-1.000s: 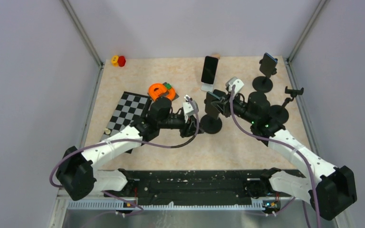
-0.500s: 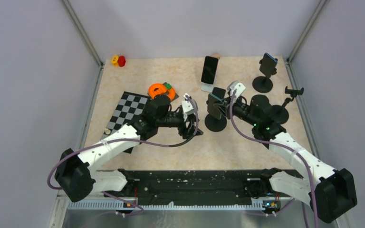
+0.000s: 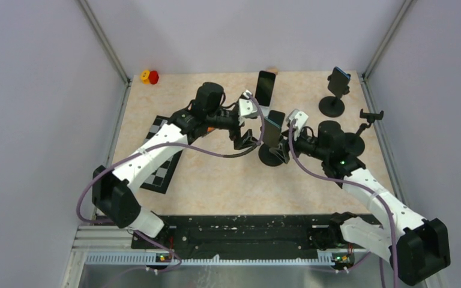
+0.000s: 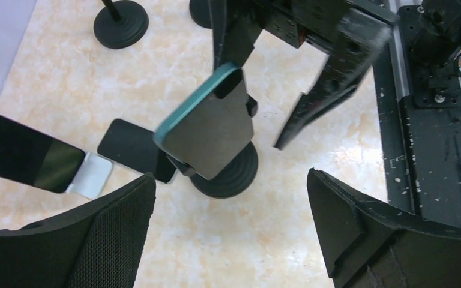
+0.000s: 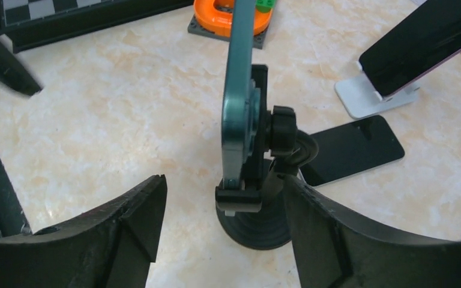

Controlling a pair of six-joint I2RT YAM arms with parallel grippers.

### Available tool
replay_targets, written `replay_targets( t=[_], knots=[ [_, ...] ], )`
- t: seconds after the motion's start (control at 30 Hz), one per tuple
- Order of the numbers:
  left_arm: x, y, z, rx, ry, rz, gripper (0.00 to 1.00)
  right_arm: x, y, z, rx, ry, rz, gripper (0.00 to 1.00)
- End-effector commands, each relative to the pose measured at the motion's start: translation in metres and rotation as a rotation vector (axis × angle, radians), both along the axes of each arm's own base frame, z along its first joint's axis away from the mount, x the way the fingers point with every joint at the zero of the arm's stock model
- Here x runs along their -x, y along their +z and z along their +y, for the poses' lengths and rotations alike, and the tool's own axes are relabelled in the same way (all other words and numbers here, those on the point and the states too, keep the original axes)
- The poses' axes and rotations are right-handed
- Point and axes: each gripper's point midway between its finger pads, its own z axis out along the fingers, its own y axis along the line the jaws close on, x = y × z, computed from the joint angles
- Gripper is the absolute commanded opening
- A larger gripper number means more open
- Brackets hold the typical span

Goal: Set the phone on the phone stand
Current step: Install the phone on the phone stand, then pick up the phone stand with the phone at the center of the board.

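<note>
On round black stand (image 5: 255, 227), teal-edged phone (image 5: 238, 90) (upright)

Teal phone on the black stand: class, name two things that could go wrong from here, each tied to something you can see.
1. The right gripper is open, but its fingers straddle the stand; pulling back crookedly could clip it and tip the phone over.
2. The left gripper hangs open close by; a careless swing could knock the stand onto the second phone lying flat beside its base.
</note>
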Motion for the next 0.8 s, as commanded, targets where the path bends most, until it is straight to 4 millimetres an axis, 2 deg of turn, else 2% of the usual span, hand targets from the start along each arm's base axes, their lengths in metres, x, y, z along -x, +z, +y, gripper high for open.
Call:
replay_targets(
  t=[0.0,0.23,0.33,0.5,0.63,0.77],
  knots=[
    [-0.008,0.003,-0.005,-0.058,-0.136,-0.067,0.99,0.016,0.018,-0.001,0.008,0.090,-0.024,0.75],
    [-0.022,0.006,-0.024,-0.075,-0.249,-0.085,0.99,0.033,0.019,-0.011,0.032,0.134,-0.037,0.76],
    [-0.021,0.009,-0.031,-0.053,-0.289,-0.051,0.93,0.035,0.023,-0.017,0.016,0.128,-0.056,0.76],
    [-0.012,0.005,-0.041,-0.016,-0.347,0.026,0.77,0.034,0.029,-0.026,0.003,0.108,-0.071,0.76],
    [-0.011,-0.006,-0.048,-0.009,-0.363,0.081,0.63,0.033,0.030,-0.027,0.002,0.103,-0.074,0.76],
    [-0.011,-0.005,-0.053,0.019,-0.370,0.118,0.46,0.033,0.029,-0.028,0.004,0.101,-0.075,0.75]
  ],
)
